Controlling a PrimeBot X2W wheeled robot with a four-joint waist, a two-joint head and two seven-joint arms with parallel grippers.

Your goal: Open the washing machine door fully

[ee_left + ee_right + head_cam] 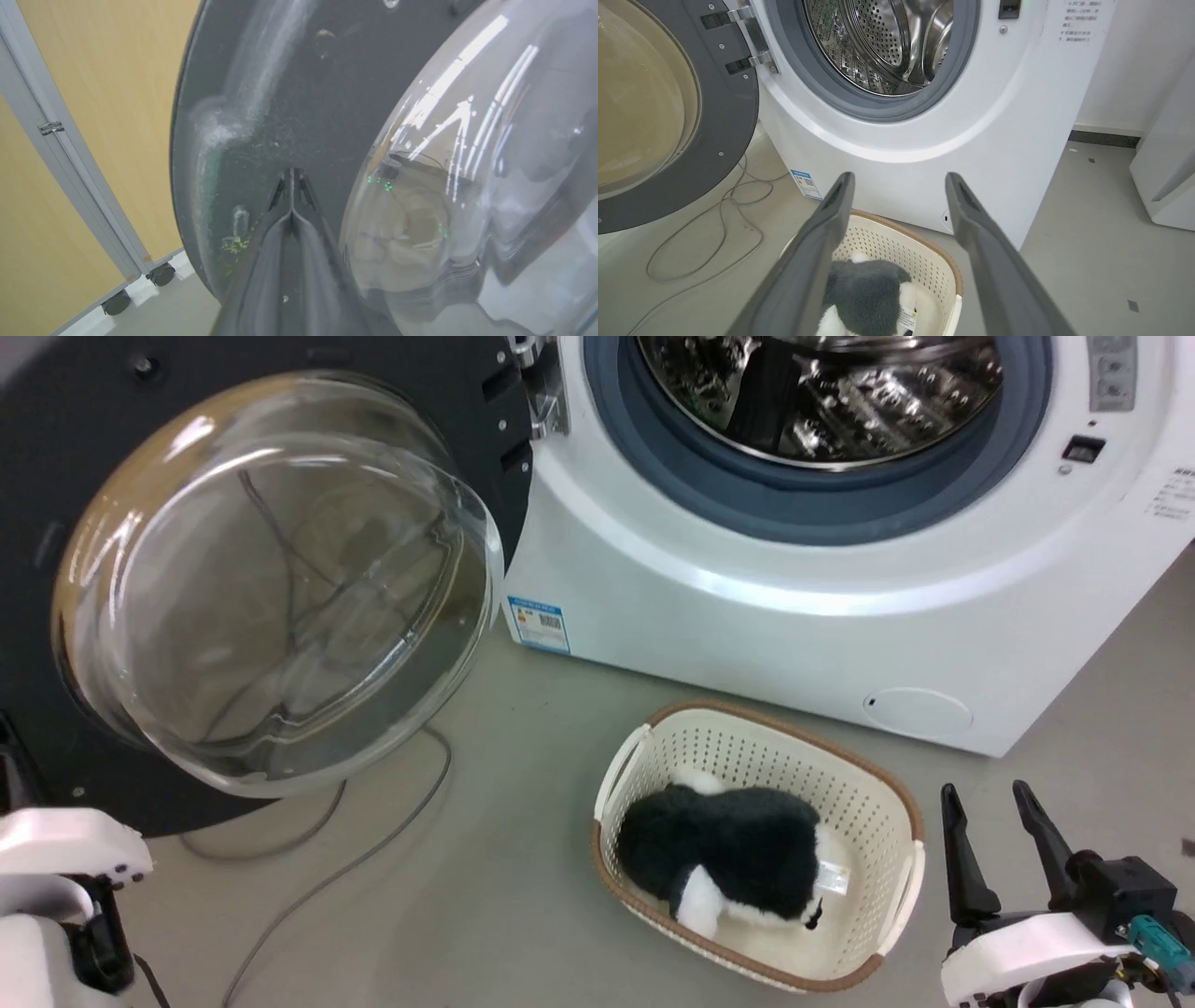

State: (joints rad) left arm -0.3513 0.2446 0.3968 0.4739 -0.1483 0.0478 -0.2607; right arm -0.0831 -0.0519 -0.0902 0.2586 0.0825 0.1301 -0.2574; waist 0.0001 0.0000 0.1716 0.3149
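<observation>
Two grippers noted. My left gripper [292, 179] was clenched, fingers pressed together with nothing between them, tips close to the dark inner face of the washing machine door [289, 93]; whether they touched it I could not tell. My right gripper [987, 791] was released, fingers spread and holding nothing, just right of one cream basket [822, 775].

One plush toy [728, 859], black and white, lay in that basket. The door stood wide open to the left of the washing machine [747, 607], hung on its hinge [546, 392], glass bowl bulging toward me. One steel drum [822, 392] was exposed. One blue label [539, 623] and one round cover [917, 712] sat low on the front. Grey cable [373, 854] looped on the floor. Two casters [161, 274] showed under a wooden partition [93, 93].
</observation>
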